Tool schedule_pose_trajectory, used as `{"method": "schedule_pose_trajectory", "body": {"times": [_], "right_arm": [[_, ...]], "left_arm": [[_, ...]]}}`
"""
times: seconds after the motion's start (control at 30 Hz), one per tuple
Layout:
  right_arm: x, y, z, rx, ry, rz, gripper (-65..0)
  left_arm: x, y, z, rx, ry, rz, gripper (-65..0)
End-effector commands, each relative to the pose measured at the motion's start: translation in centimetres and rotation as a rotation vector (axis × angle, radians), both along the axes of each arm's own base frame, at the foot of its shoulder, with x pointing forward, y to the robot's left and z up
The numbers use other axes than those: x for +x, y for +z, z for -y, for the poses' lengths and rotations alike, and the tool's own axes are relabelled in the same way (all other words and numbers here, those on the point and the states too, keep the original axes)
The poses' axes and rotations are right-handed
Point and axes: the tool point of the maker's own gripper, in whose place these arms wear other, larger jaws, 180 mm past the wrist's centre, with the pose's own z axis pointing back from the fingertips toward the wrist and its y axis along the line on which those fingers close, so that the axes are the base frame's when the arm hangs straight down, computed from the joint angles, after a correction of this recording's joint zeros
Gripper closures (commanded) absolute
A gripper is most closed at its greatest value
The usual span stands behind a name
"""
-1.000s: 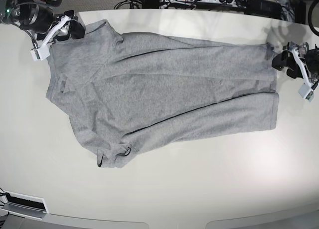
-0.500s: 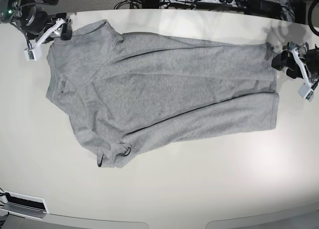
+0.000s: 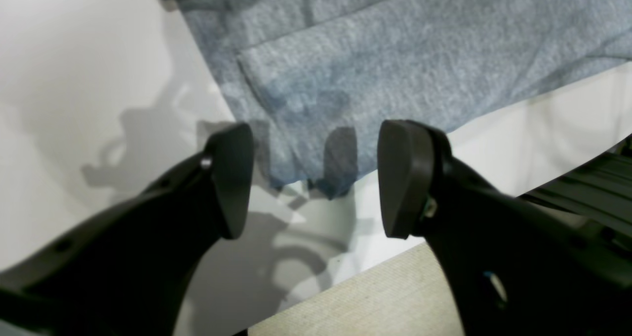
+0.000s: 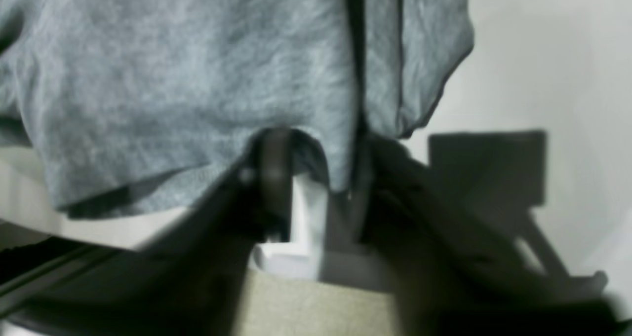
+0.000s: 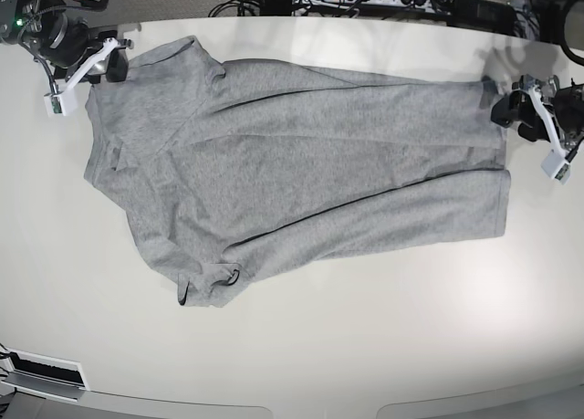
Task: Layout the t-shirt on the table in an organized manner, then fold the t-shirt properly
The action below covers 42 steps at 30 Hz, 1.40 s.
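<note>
Two pincers at the far edge of the surface (image 5: 365, 364). T-shirt (image 5: 301, 163) lies spread across the far half. Left pincer (image 3: 316, 178) spread apart, holding nothing, just off a hem corner. Right pincer (image 4: 316, 178) looks to be closing on a fabric edge, though that view is blurred.

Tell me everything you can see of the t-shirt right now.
The t-shirt is heather-grey knit, lying mostly flat and sideways on the table, no lettering showing. Long creases run across it and one sleeve is bunched at the near edge. The right gripper is closing on a corner; the left gripper is open at the hem corner.
</note>
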Motion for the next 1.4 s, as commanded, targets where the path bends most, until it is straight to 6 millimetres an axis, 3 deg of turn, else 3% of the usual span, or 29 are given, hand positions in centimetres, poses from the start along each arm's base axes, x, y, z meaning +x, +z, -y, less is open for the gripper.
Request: {"method": "schedule_pose_trajectory", "body": {"times": [0.0,0.03,0.07,0.3,0.63,0.93,1.37], "right_arm": [[0.7,0.8,0.1,-0.002,0.024,0.038,-8.5],[1.0,1.0,-0.3,0.007,0.055,0.052,-1.1],[1.0,1.1,-0.7,0.014,0.092,0.055,0.0],[1.1,2.5,-2.3,0.055,0.183,0.061,0.0],[4.2,9.2,-5.9,0.143,0.276,0.249,0.0],[7.2,11.0,-6.0,0.141,0.282,0.337,0.0],[9.5,13.3,-6.7,0.193,0.282,0.429,0.0]], "left_arm": [[0.9,1.1,-0.4,0.005,-0.005,0.034,-40.3],[0.9,1.1,-0.4,0.005,-0.005,0.034,-40.3],[0.9,1.1,-0.4,0.005,-0.005,0.033,-40.3],[0.9,1.1,-0.5,0.013,-0.008,0.033,-40.3],[0.8,1.0,-0.5,0.015,-0.009,0.027,-40.3],[0.8,1.0,-0.5,0.015,-0.009,0.027,-40.3],[0.8,1.0,-0.5,0.015,-0.009,0.026,-40.3]]}}
